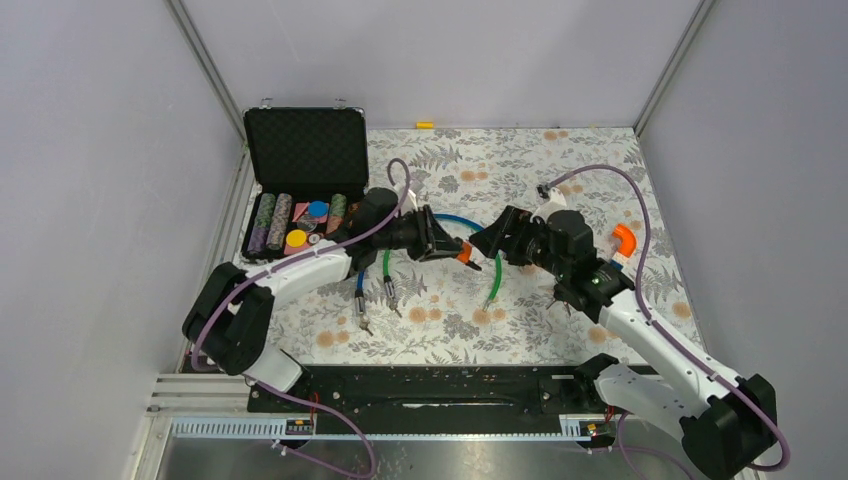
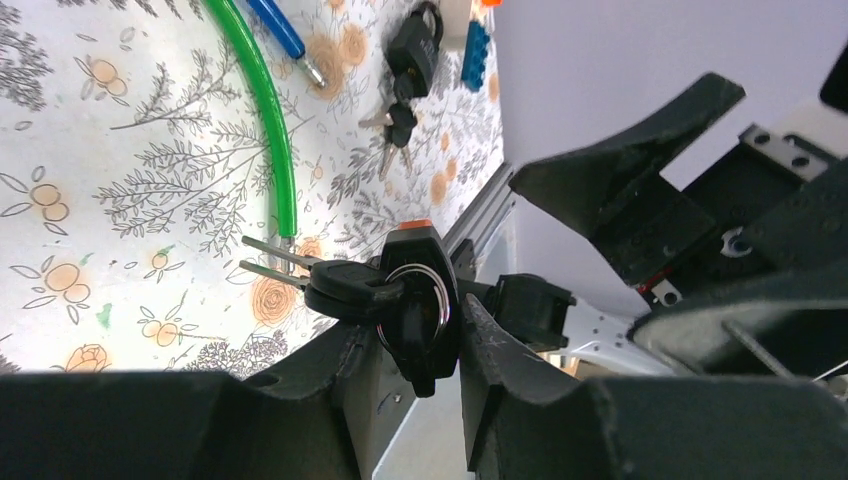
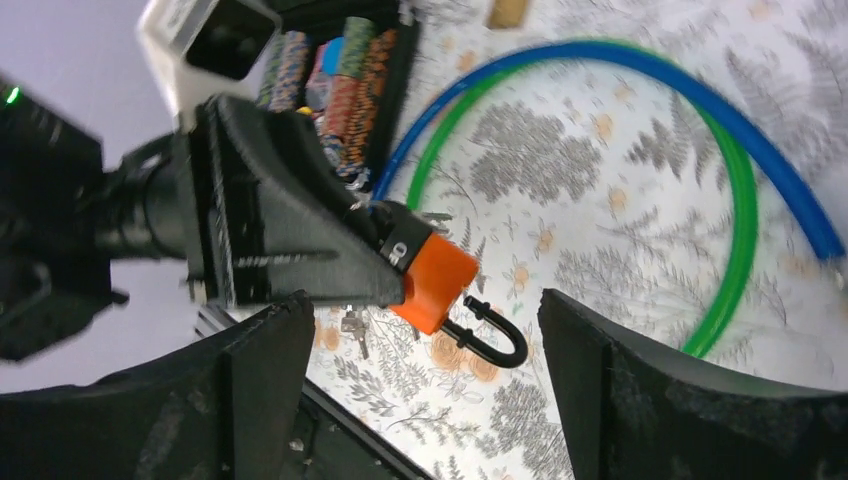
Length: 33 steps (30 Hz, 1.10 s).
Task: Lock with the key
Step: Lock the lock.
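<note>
Orange padlock (image 3: pixel 437 285) is gripped by the left claw (image 2: pixel 415 320), clenched on the black end of its body. It is held up off the desk (image 1: pixel 560 180), mid-scene, between the two arms. The orange end and shackle (image 3: pixel 495 340) are pointed toward the right claw (image 3: pixel 422 300), probably so the free end is presented for the other arm to work on.

The right claw is released, with its fingers spread wide either side of the padlock and nothing touched or held. It is lined up in front of the lock.

A bunch of keys (image 2: pixel 340 285) is hung on a ring at the black end, with black heads and the blades sticking out sideways. Whether one key is seated in the keyhole cannot be told. The shackle is black and hook-shaped and appears popped out, so the lock is judged not yet locked.

A second dark padlock (image 2: pixel 412 50) with its own keys is left lying on the desk, well apart. A green cable (image 2: pixel 270 120) and a blue cable (image 2: pixel 280 30) are looped beneath the claws. An open chip case (image 1: pixel 300 150) is parked at the far left.
</note>
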Each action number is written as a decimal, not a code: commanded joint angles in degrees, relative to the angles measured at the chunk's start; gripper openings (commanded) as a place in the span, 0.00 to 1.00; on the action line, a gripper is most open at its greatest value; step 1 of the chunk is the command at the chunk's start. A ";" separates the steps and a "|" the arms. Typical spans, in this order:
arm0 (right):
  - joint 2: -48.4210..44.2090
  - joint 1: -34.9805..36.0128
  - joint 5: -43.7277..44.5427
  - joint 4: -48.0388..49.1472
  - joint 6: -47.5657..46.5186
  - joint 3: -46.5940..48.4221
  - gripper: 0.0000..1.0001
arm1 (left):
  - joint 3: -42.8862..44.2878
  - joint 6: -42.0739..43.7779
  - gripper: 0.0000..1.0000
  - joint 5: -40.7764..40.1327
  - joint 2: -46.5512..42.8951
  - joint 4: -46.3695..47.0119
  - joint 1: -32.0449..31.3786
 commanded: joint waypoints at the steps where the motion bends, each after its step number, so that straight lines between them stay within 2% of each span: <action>1: -1.65 0.30 -11.36 11.19 -18.88 -0.41 0.86 | 3.17 -4.25 0.00 3.39 -5.63 2.09 2.34; 3: -1.88 0.36 -13.99 14.82 -21.56 -1.32 0.81 | 2.48 -5.56 0.00 3.13 -7.79 2.22 2.68; 5: -1.70 0.48 -17.97 23.41 -22.79 -3.22 0.72 | 1.17 -7.56 0.00 2.97 -9.68 3.12 3.01; 7: -0.63 1.39 -20.54 27.82 -25.74 -3.82 0.69 | 0.73 -9.12 0.00 3.51 -11.15 3.22 3.48; 11: 2.51 4.86 -20.74 27.10 -35.58 -2.23 0.62 | 1.51 -10.12 0.00 3.58 -13.94 0.74 4.03; 19: 1.23 5.14 -20.43 30.22 -38.89 -3.94 0.53 | 3.75 -7.70 0.00 0.95 -18.37 -6.76 5.00; 22: -0.63 5.10 -21.21 29.31 -39.96 -4.14 0.53 | 3.63 -7.41 0.00 1.27 -19.17 -6.79 5.07; 29: -1.61 5.09 -25.52 25.82 -42.48 -4.06 0.63 | 3.52 -7.39 0.00 0.94 -20.52 -8.33 5.67; 33: -1.02 5.27 -26.91 25.77 -46.27 -4.95 0.64 | 3.62 -7.65 0.00 1.33 -21.07 -8.06 5.98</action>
